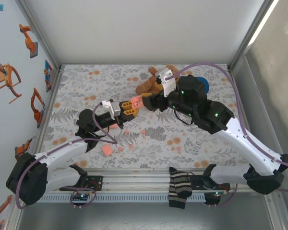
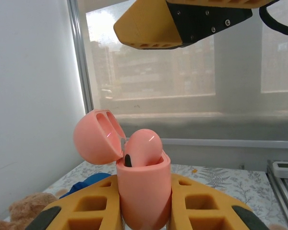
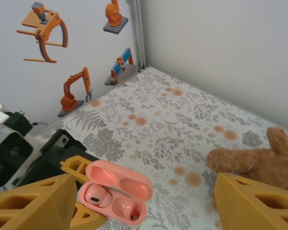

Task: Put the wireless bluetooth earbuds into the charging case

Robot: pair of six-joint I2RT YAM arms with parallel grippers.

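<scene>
Top view: the left gripper (image 1: 129, 107) clamps a glossy pink rounded case (image 1: 135, 101) above the floral table (image 1: 86, 86) – the right gripper (image 1: 145, 100) just beside it. Tiny salmon bits (image 1: 126, 132) lie scattered on the table.

Left wrist: the lid (image 2: 97, 136) hinged open, a smooth earbud (image 2: 143, 146) stands in the case.

Right wrist: the right gripper's jaws spread wide, holding nothing – the earbud sits in one well, a fuzzy brown teddy (image 3: 259, 160) nearby.
</scene>
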